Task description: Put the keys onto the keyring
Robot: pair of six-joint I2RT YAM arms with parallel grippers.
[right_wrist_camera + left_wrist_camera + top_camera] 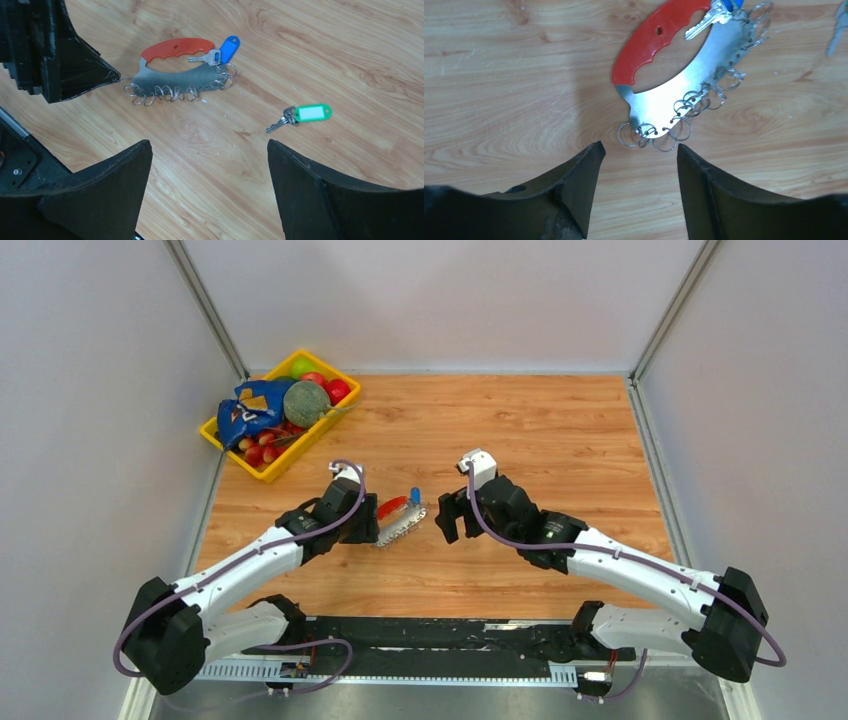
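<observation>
Now, green-tagged key [300,116] on the table [350,50], apart from the keyring [175,75].

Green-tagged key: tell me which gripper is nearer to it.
Right. The right gripper has the green-tagged key just ahead of it; the left gripper sits beyond the keyring, farther off.

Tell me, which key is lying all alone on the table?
The green-tagged key. It lies apart from the keyring, while the blue-tagged key lies right against it.
</observation>
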